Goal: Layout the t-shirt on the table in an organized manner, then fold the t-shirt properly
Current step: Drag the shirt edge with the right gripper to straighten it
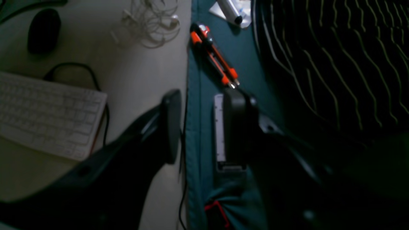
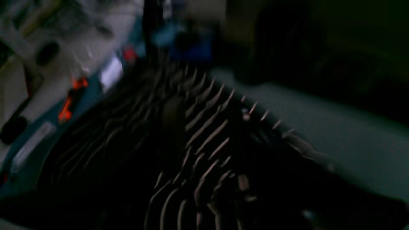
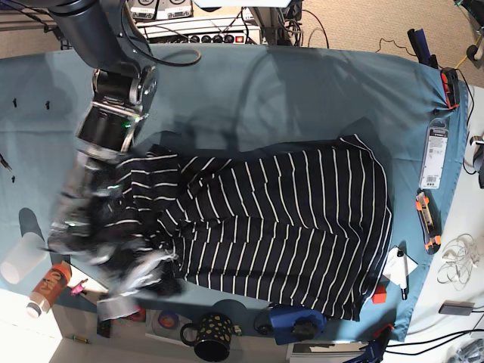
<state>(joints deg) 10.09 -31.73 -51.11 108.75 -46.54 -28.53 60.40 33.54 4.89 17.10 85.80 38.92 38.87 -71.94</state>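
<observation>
At the left of the base view the right arm reaches down over the t-shirt's (image 3: 265, 227) bunched left end; the right pincer (image 3: 113, 280) is smeared by motion, and its own wrist view is too dark and blurred to show the jaws, so I cannot tell whether it is wide, narrow or gripping cloth; its place over the crumpled part suggests it is working that end, which lies in folds rather than flat; beside it, near the table's (image 3: 249, 91) lower left edge, stand a pale cup (image 3: 17, 266) and an orange can (image 3: 45, 287), apart from the shirt.

In the middle the t-shirt lies on the teal table, stripes running mostly up and down the view, the body fairly flat towards the right with its hem edge near the right side; a dark mug (image 3: 213, 336) sits just off its lower edge; judging by this, the laying-out is part done and the folding not begun.

At the right, past the shirt's edge, an orange cutter (image 3: 428, 221) and a packaged item (image 3: 434, 153) lie on the bare strip of table; the left pincer (image 1: 198, 127), seen only from its wrist camera, hangs over that table edge with jaws standing apart and nothing between them, probably parked clear so the other arm can work; a keyboard (image 1: 48, 118) lies on the pale surface beyond the edge.
</observation>
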